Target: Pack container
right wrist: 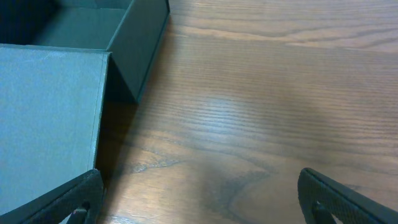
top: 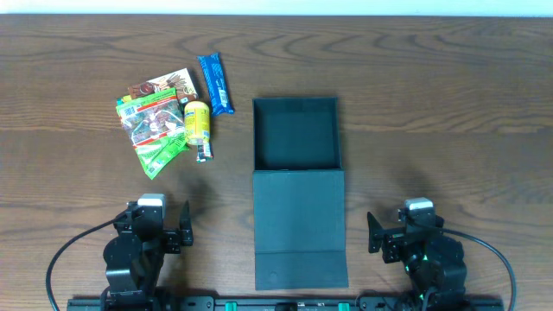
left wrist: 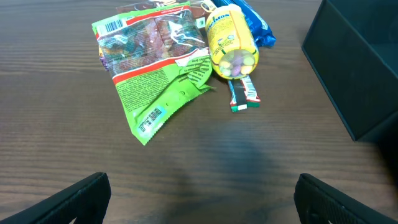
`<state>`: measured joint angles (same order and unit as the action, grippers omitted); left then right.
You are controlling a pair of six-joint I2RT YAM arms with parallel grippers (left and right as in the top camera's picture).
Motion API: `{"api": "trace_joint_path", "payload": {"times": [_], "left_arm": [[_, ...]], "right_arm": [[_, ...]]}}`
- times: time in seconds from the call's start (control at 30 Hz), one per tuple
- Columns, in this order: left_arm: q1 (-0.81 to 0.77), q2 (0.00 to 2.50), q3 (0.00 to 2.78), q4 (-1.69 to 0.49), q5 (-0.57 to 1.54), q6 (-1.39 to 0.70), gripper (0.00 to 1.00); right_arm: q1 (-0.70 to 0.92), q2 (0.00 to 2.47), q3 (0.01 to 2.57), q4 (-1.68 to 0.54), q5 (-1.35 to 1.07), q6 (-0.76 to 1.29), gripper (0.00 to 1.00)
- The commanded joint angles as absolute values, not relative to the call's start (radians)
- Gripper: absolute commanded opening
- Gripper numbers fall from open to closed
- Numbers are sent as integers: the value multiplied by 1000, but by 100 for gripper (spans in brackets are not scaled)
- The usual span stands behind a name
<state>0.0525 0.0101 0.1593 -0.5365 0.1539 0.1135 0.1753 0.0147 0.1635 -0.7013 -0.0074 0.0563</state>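
From overhead, the container (top: pixel 295 134) sits at the middle of the table (top: pixel 449 104). Its box stands open and holds nothing. Its hinged lid (top: pixel 300 229) lies flat on the side nearer me, reaching down between my two arms. My left arm (top: pixel 140 242) and right arm (top: pixel 429 246) rest at the near edge, one on each side of the lid and touching none of it.

A pile of snacks lies well to the left of the box. It has green packets (top: pixel 151 128), a brown packet (top: pixel 164 85), a blue bar (top: pixel 215 84), a yellow tube (top: pixel 198 121) and a small red, white and green stick (top: pixel 203 154).

In my left wrist view, my left fingers (left wrist: pixel 78 200) are spread wide apart with only bare table between them. The green packets lie ahead. The yellow tube rests on them with its end toward me, the stick just below it and the blue bar behind. A corner of the container shows at the right edge.

In my right wrist view, my right fingers (right wrist: pixel 339 199) are also wide apart and hold nothing. The lid and the open box lie off to their left.
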Motion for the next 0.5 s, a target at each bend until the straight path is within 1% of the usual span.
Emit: {"api": "trace_joint_path", "payload": {"times": [0.0,0.1,0.2,0.27,0.33,0.4,0.47], "left_arm": [[56,4,146,-535,165,131,95],[56,4,146,-535,165,131,95],[56,4,146,-535,165,131,96],[56,4,146,-535,165,131,95],[56,4,146,-535,165,131,95],[56,4,146,-535,165,131,95],[56,4,146,-535,165,131,95]], "right_arm": [[177,6,158,-690,-20,82,99],[177,6,158,-630,-101,268,99],[177,6,158,-574,-278,667,99],[177,6,157,-591,-382,835,99],[177,6,157,-589,-376,854,99],[177,6,157,-585,-389,927,99],[177,6,157,-553,-429,906,99]]}}
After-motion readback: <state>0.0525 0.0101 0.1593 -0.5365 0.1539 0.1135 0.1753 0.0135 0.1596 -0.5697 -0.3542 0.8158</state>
